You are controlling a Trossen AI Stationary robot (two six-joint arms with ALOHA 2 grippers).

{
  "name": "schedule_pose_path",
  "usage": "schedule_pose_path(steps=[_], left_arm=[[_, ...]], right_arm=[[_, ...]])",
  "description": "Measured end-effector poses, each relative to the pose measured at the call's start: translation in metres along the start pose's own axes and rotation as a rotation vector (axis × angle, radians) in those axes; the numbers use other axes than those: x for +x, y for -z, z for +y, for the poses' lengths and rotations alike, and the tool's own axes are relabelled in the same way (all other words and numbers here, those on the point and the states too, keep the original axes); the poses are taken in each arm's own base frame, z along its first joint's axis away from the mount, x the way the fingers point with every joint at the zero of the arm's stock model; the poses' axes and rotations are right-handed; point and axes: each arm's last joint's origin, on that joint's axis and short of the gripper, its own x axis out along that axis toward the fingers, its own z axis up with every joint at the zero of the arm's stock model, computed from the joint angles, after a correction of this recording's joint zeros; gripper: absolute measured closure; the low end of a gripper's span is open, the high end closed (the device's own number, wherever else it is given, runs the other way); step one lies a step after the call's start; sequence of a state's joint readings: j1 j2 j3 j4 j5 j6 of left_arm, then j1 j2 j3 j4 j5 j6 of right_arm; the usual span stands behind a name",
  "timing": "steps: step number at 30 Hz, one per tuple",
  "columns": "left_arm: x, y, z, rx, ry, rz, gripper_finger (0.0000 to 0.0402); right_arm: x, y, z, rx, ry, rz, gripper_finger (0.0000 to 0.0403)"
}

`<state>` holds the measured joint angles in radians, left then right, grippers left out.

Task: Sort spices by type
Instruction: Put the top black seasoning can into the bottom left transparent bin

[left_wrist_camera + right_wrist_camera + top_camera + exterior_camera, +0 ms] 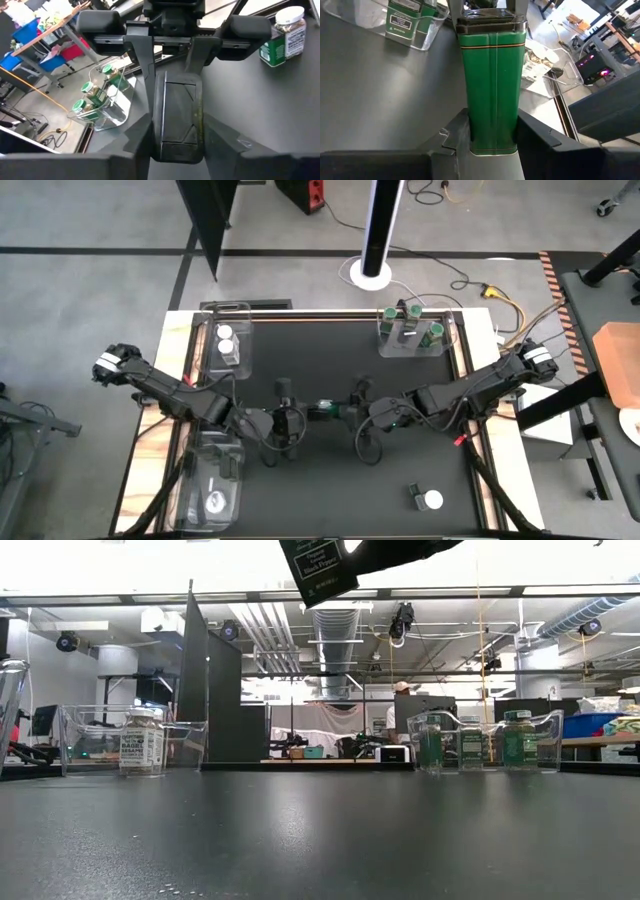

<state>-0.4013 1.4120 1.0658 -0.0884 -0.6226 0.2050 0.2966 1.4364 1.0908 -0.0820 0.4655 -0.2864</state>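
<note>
Rectangular metal pepper tin [492,90] is hanging above the black matte tabletop [330,480], caught between both grippers at mid-table. Green glossy sides with thin gold lines, dark stepped cap end, black label face. Right gripper [492,145] is clamping one end, fingers [535,137] narrow and pressing its broad green sides. Left gripper [177,135] is closing on the opposite end, fingers [137,142] sitting against both flanks of the dark face. Long axis is lying roughly level, running straight out from one pair of fingertips toward the other. Beyond the left fingers, round green-lidded jars [82,97] are standing upright in a clear plastic tray [117,112]; a white-lidded jar [282,35] is standing off to the side.
</note>
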Motion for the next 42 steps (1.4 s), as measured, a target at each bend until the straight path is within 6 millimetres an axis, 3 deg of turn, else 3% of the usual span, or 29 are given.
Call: schedule_pose_path(steps=[6, 10, 18, 24, 30, 37, 42], left_arm=[[-0.002, 0.001, -0.001, -0.056, 0.004, 0.02, 0.0286], [-0.016, -0.006, -0.003, -0.046, 0.046, 0.123, 0.0286], [-0.084, -0.038, -0.002, -0.11, 0.191, 0.358, 0.0285], [-0.147, -0.057, -0.023, -0.273, 0.321, 0.34, 0.0284], [-0.186, -0.044, -0.054, -0.356, 0.38, 0.408, 0.0284], [-0.226, -0.017, -0.091, -0.298, 0.459, 0.58, 0.0283], [-0.248, 0.005, -0.113, -0.287, 0.383, 0.572, 0.0283]], right_arm=[[0.0, -0.001, 0.0, 0.032, -0.001, -0.005, 0.0254], [-0.004, -0.003, 0.001, 0.091, -0.037, -0.027, 0.0221], [-0.012, -0.005, 0.004, 0.23, -0.144, -0.034, 0.0186], [-0.012, -0.004, 0.007, 0.306, -0.175, -0.022, 0.0184], [-0.01, 0.001, 0.012, 0.354, -0.211, -0.036, 0.0188], [-0.008, 0.006, 0.018, 0.39, -0.214, -0.087, 0.0188], [-0.008, 0.008, 0.019, 0.403, -0.217, -0.084, 0.0187]])
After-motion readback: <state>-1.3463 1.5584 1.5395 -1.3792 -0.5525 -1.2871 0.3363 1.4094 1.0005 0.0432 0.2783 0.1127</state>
